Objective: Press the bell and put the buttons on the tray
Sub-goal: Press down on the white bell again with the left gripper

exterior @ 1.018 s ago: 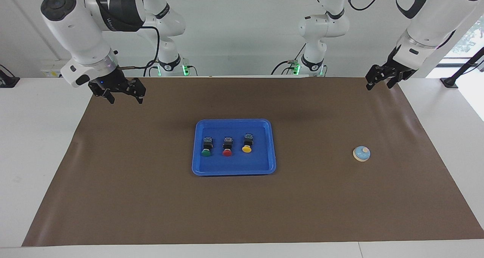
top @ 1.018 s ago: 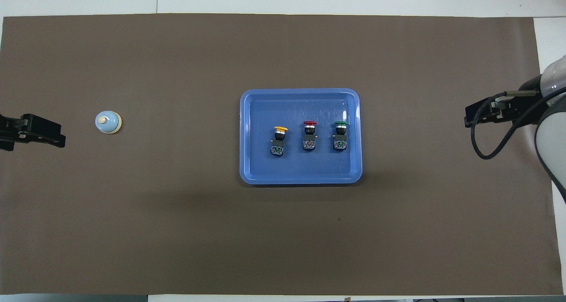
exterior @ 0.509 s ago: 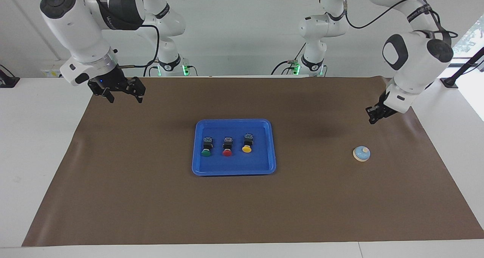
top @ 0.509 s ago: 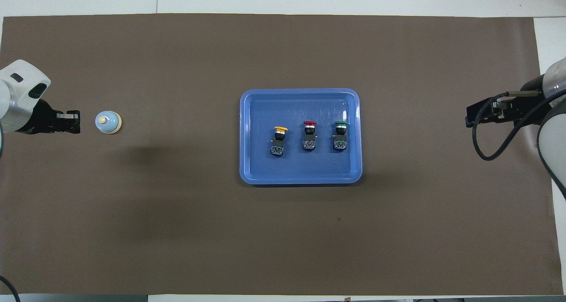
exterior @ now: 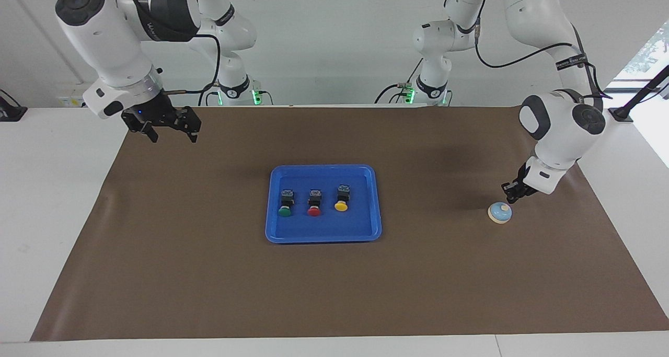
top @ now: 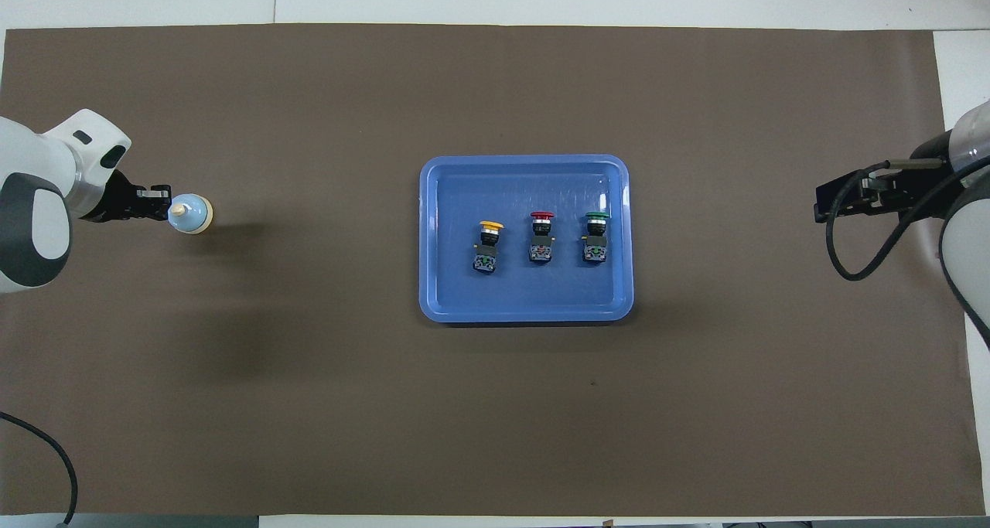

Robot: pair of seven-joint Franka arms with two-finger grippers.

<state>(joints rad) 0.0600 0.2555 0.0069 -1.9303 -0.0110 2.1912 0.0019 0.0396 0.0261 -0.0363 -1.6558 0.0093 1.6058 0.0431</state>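
high facing and overhead views share table (exterior: 334, 294).

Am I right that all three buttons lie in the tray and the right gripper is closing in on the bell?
Wrong arm: the left gripper is at the bell, as the facing view shows. The right gripper waits near its own end. The buttons do lie in the tray.

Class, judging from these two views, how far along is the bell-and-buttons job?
Done: the green, red and yellow buttons lie on the tray. In hand: the shut left pincer hangs just above the bell. Left: pressing it. The right pincer waits, open.
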